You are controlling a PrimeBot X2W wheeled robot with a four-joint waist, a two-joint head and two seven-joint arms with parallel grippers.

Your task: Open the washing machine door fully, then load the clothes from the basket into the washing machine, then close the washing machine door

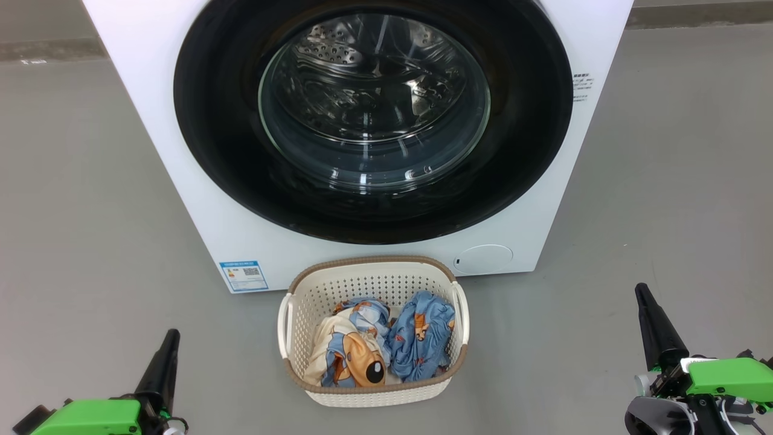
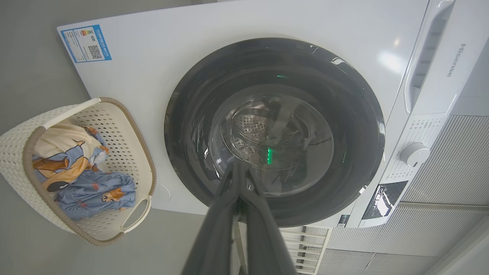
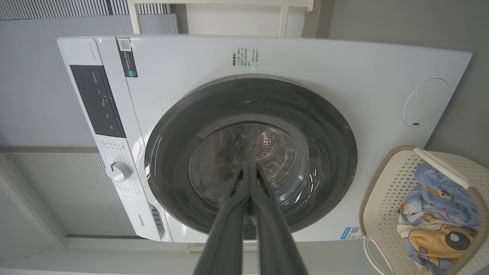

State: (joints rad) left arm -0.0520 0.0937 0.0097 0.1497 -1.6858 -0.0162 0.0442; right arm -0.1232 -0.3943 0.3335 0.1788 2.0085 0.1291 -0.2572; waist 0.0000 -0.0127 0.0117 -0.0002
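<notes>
The washing machine door [image 1: 374,115] is shut, with the basket [image 1: 368,261] of clothes [image 1: 386,347] just before it. The left gripper [image 1: 173,333] and right gripper [image 1: 641,292] hover low, pinched closed, empty. I spot no handle, so a grip may slip off its glossy rim [image 1: 208,133].

washing machine door [image 3: 250,141]: closed | clothes [image 3: 435,214]: heaped in the basket [image 3: 385,198]

Smooth grey floor [image 1: 78,181] spreads across the left and right of the head view, evenly lit, with a dull sheen. A darker scuffed band [image 1: 48,51] runs along the top edge. Lower right of the left wrist view – ribbed pale grey wall panels [image 2: 454,164]; a white barred frame [image 2: 305,236] stands at bottom centre.
</notes>
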